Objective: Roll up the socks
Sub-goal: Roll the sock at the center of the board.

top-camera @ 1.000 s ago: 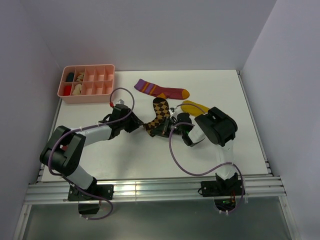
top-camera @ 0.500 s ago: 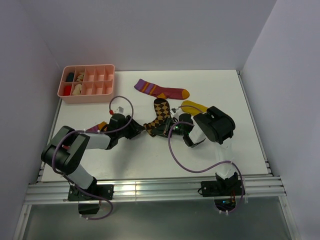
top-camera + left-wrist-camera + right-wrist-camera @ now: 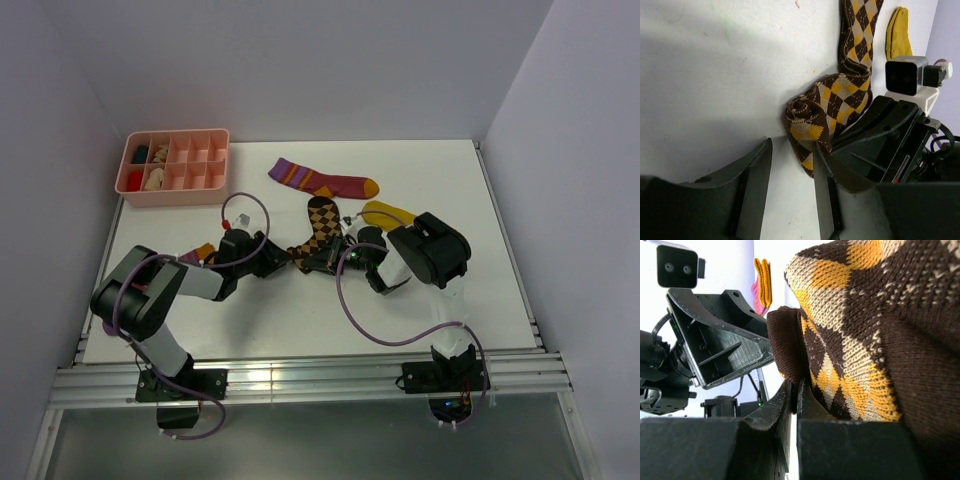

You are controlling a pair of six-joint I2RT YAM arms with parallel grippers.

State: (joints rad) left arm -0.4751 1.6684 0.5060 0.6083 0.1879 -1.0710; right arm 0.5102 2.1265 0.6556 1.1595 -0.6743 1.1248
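The left fingers [image 3: 757,170] stand partly open, just beside the coiled end of the diamond-check sock [image 3: 826,105] and not touching it. The right fingers [image 3: 782,410] are pressed almost together, seemingly nipping the sock's brown edge.

The sock lies mid-counter [image 3: 250,310] in the top view, with only its lower end rolled. The coil looks loose. If the right fingers tug or let go before the left ones close, it may unwind. The two sets of fingers are also close enough to collide.

How much fabric is pinched cannot be told. One maroon sock [image 3: 200,252] is mostly hidden under the left arm. Farther up, the mustard sock [image 3: 388,213] is partly covered, and the other maroon sock [image 3: 325,180] lies in plain sight.
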